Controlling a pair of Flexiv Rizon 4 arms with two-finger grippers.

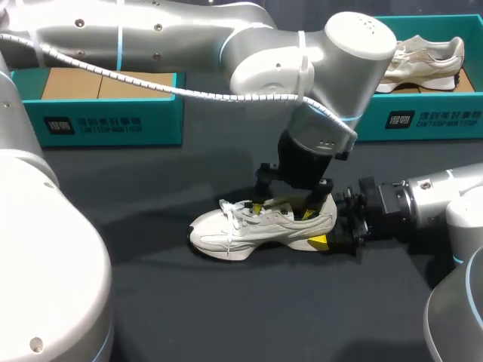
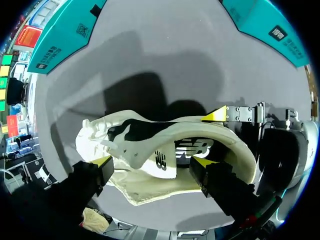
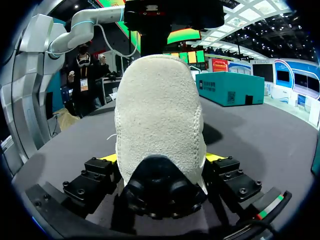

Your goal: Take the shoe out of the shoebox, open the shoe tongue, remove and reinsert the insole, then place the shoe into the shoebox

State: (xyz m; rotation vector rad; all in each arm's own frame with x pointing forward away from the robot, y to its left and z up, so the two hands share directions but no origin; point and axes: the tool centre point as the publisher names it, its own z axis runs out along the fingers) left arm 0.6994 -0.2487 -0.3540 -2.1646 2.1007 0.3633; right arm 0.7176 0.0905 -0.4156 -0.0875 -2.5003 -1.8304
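A white shoe [image 1: 256,230] lies on the dark table, toe to the left. My left gripper [image 1: 285,210] hangs straight over its mouth, open wide, one yellow tip by the laces and the other by the heel collar. In the left wrist view the gripper [image 2: 152,162] straddles the shoe [image 2: 150,185], and the printed insole [image 2: 192,147] shows inside. My right gripper [image 1: 328,230] comes in low from the right and is shut on the heel. In the right wrist view the heel [image 3: 160,115] fills the gap between the fingers [image 3: 107,159].
A teal shoebox [image 1: 106,121] with a brown cardboard insert stands at the back left. A second teal box [image 1: 434,119] at the back right holds another pale shoe [image 1: 423,60]. Dark table surface [image 1: 264,317] lies in front of the shoe.
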